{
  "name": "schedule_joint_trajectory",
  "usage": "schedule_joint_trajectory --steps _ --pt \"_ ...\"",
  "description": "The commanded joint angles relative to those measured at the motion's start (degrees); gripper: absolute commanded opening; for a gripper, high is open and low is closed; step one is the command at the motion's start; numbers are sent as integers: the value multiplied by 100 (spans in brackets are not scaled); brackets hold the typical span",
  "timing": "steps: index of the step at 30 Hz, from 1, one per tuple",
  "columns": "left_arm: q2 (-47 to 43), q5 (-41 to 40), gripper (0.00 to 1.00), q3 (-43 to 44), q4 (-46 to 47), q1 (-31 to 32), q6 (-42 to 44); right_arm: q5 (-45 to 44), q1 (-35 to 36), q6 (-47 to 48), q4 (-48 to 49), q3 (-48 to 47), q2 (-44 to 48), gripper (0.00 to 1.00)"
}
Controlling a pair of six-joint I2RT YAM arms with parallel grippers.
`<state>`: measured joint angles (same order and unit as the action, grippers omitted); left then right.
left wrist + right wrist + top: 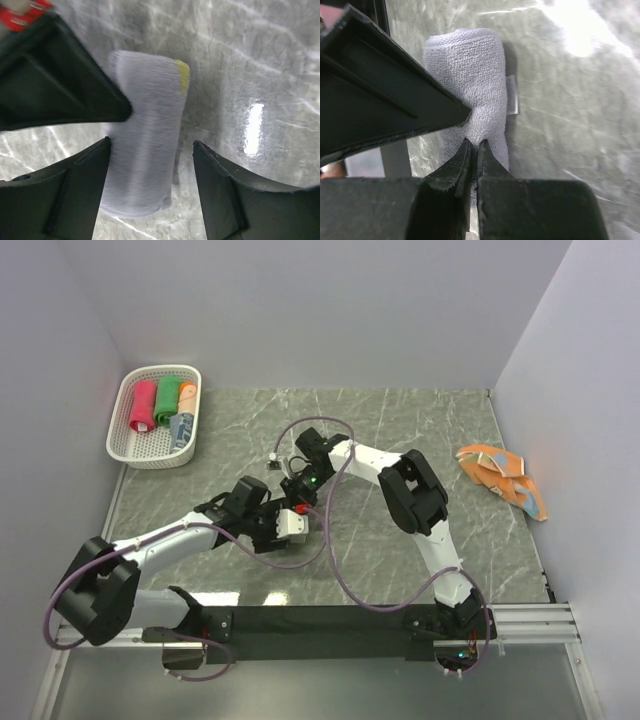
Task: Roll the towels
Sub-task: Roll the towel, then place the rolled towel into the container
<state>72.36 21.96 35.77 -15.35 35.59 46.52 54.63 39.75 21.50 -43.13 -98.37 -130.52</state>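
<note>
Towels sit in three places on the grey marbled table [400, 420]. At the far left, in the back corner, a white basket [120, 445] holds four short rolls packed side by side: a pink-red one [143, 404], a green one [166, 398], an orange one [187, 395] and, nearer the front, a grey-blue one [181, 428]. In the middle of the table the two arms meet over a pale grey towel [142, 145], which is rolled into a short, thick cylinder and lies on the stone; from above it is hidden under the grippers. The left gripper [151, 147] straddles this roll with its fingers apart: one finger is right at the roll's side, and the other stands clear of it with bare table between. A small yellow tag [183, 75] shows at one end of the roll. The right gripper [474, 147] has its fingers together, with the joined tips pressed against the side of the roll; I cannot tell whether any cloth is caught between them. A small white label [512, 95] sticks out from under the roll. At the far right, well apart from the arms, an orange towel with light-blue marks [500, 478] lies loose and crumpled near the wall.
</note>
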Motion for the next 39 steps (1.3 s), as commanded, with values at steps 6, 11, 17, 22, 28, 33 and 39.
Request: schedule_joint_trajectory --steps 6,11,17,22,28,33,39 --pt "586 -288 66 18 437 79 235 -594 -125 109 -116 -51 -492 0" --pt "1104 -297 56 228 367 88 138 -550 -99 232 -160 -16 -440 0" --pt "1614 -341 47 536 -133 88 155 -568 -99 337 -169 116 -255 0" --pt "1799 -315 32 685 -967 97 217 -611 -352 101 -213 -24 -106 28" --pt "1598 -376 20 528 -1479 97 -125 -656 -1047 -216 -301 -244 290 61" --pt "1588 -578 10 501 -1646 79 -940 -655 -1609 -234 -529 -253 606 70" --pt "1694 -526 1 1132 -1856 -437 -2407 -699 -2023 -321 -617 -104 958 90"
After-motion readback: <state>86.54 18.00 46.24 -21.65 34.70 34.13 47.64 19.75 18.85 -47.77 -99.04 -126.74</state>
